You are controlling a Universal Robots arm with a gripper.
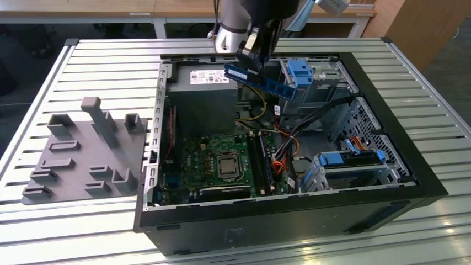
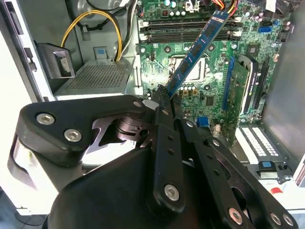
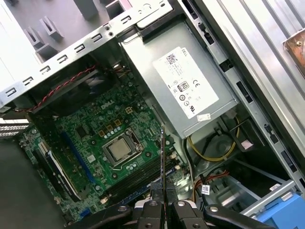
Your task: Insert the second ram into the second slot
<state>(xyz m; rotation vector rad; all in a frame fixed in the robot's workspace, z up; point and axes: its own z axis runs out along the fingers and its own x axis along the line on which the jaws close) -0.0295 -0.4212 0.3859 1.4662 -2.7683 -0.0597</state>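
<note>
My tool (image 1: 252,56) was clenched on the middle of the second ram (image 1: 263,81), holding the blue stick tilted in the air inside the open computer case (image 1: 294,221), above the motherboard (image 1: 198,160), clear of its memory slots (image 2: 190,31).

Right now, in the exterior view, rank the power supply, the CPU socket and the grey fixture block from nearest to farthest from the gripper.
The gripper holds the second ram above the case.
1. Power supply, just beside it, toward the exterior view's left.
2. CPU socket, down on the motherboard.
3. Grey fixture block, outside the case, far at the exterior view's left.
</note>
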